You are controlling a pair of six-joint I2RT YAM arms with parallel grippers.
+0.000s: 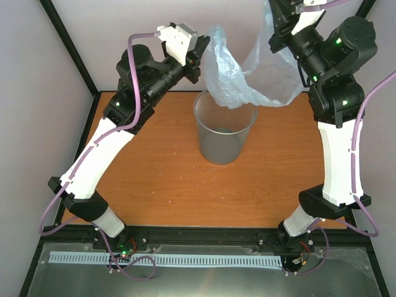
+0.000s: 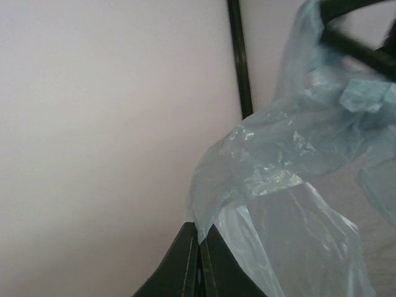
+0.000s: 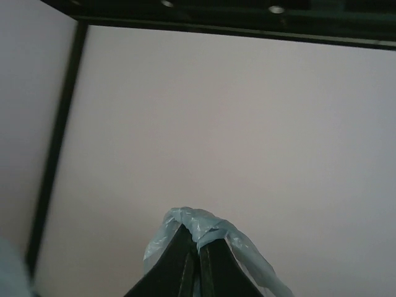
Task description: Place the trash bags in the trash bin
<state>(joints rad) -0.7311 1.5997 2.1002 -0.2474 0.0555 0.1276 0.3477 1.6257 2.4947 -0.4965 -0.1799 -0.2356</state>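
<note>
Top external: the trash bag (image 1: 247,71) hangs in the air over the far side of the trash bin (image 1: 224,127), lowest fold right about at the rim.
Left gripper (image 2: 199,234): clamped tight on one edge of the bag, film bunched at the tips.
Right gripper (image 3: 197,242): pinched closed on another bit of the bag, held higher up.
Bag axis: I'd say it runs left-right, sagging in the middle. I can't tell which way its mouth faces.
Risk: if I let go here, I reckon it drapes over the far rim instead of dropping inside. Dragging film could also tip the bin.
</note>
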